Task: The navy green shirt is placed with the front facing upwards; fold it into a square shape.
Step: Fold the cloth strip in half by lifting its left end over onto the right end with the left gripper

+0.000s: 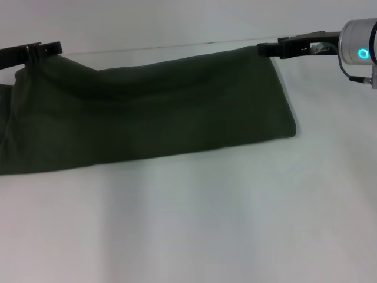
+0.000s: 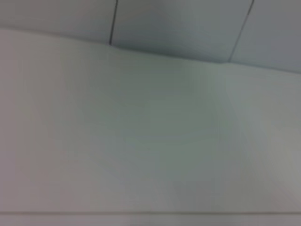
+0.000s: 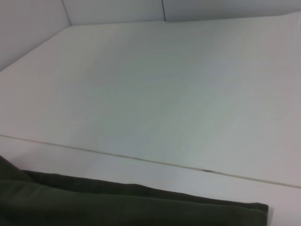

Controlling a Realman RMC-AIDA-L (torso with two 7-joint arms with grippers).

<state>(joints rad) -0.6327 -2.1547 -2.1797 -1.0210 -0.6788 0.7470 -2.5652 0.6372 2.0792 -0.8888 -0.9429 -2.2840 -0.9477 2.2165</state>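
The navy green shirt (image 1: 153,115) stretches as a long dark band across the far half of the white table (image 1: 206,224), plain green side showing, with no lettering visible. Its far edge is raised at both ends and sags in between. My left gripper (image 1: 50,48) holds the far left corner and my right gripper (image 1: 266,49) holds the far right corner, both pinched shut on the cloth. The near edge of the shirt rests on the table. A folded strip of the shirt (image 3: 117,207) shows in the right wrist view. The left wrist view shows only bare surface.
A seam in the table runs just behind the shirt, with more white table (image 1: 177,20) beyond it. A seam line (image 3: 141,159) crosses the white surface in the right wrist view. Wall panels (image 2: 178,28) rise behind the table in the left wrist view.
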